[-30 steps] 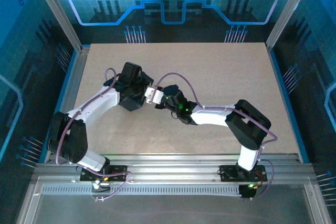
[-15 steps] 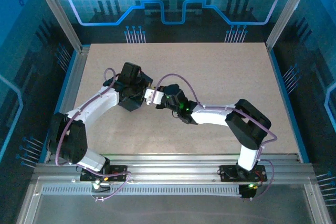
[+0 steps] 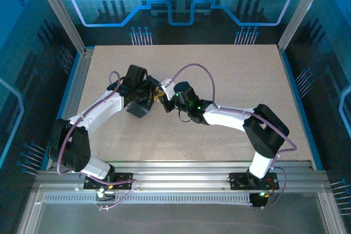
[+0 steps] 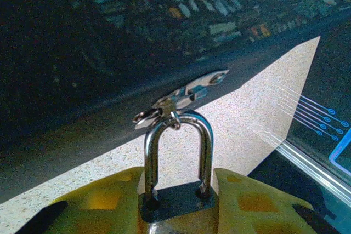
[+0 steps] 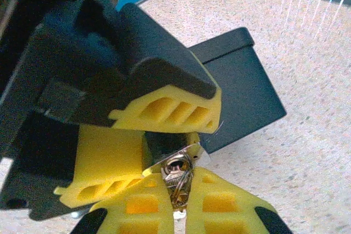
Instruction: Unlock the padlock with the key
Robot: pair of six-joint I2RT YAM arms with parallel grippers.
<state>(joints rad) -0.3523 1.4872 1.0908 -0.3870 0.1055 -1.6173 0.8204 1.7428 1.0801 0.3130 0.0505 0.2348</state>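
Both arms meet over the middle of the table [image 3: 247, 69], well above the near rail. Left pincer [image 4: 178, 179] clenched on the padlock [image 4: 173, 204], yellow pads [image 4: 109, 204] pressing the squarish body from both sides. Padlock's long axis runs bottom to top in the left wrist view, the U-shaped shackle standing up clear of the pads with both legs seated in the body. The crown of the shackle is hooked through the dark box's silvery latch, one piece sticking out to the right. Right wrist view looks at the padlock's opposite end: the keyhole face [image 5: 175, 164] shows between the left pincer's pads [image 5: 175, 110] and points toward the right pincer [image 5: 180, 201]. Right pincer clamped shut on the key [image 5: 176, 183], gripping it between its two yellow fingers. Key's long axis lines up with the padlock's, blade pointing away from the right wrist and into the keyhole; how deep it sits I cannot tell. From above, left pincer [image 3: 152, 95] and right pincer [image 3: 164, 102] sit tip to tip, padlock between them.
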